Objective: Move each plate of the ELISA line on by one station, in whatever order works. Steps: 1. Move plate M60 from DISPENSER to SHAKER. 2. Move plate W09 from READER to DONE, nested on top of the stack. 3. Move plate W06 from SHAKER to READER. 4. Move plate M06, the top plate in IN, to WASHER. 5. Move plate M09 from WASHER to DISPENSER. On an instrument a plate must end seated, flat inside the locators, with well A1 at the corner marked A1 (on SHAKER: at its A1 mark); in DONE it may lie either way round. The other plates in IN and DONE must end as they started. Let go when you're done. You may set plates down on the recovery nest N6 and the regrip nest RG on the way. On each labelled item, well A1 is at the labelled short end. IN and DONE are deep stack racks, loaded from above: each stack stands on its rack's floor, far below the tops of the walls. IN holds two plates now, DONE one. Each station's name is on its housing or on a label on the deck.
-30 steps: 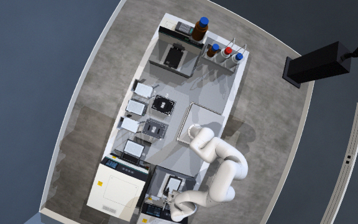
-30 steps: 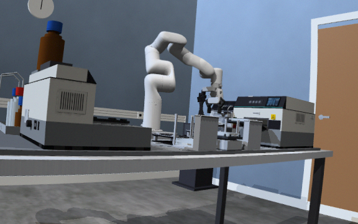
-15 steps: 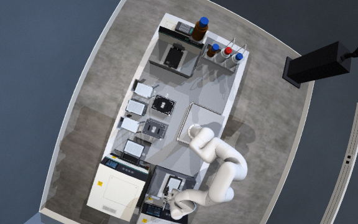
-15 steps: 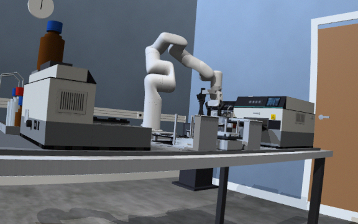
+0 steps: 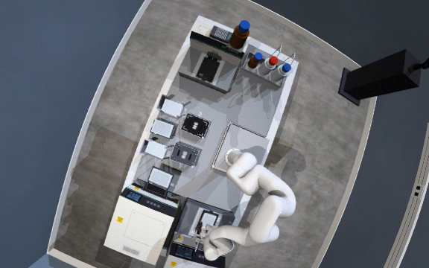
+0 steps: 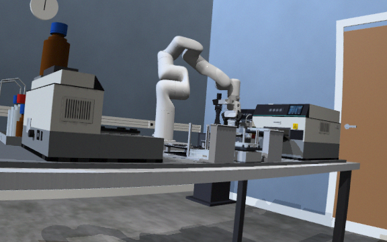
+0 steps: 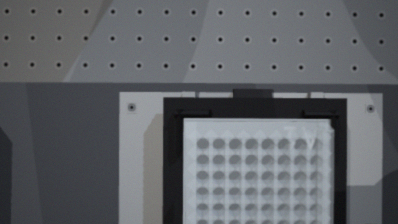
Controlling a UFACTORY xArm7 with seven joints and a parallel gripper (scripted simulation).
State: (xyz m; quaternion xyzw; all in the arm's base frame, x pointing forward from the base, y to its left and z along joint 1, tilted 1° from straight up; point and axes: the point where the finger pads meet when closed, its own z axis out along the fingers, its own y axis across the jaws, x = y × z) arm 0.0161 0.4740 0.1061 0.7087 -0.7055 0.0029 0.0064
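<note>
Wrist view: well plate (image 7: 257,170) runs lengthwise up-frame; gripper (image 5: 200,232) fully open, empty.

A white well plate (image 7: 257,172) with a regular grid of grey round wells sits in a black frame (image 7: 171,165) on a pale grey base panel (image 7: 137,150). Behind it, the mid-grey perforated deck (image 7: 150,37) carries even rows of small dark dots. The jointed robot arm (image 5: 270,208) is glossy white. A tall brown glass bottle (image 5: 239,35) has a blue cap; three smaller bottles (image 5: 272,63) wear blue, red and blue caps. A cream box instrument (image 5: 140,227) bears yellow warning stickers. The light grey surface (image 5: 252,108) stands on a mottled grey-brown floor (image 5: 125,74). The door (image 6: 375,117) is brown, white-framed.
</note>
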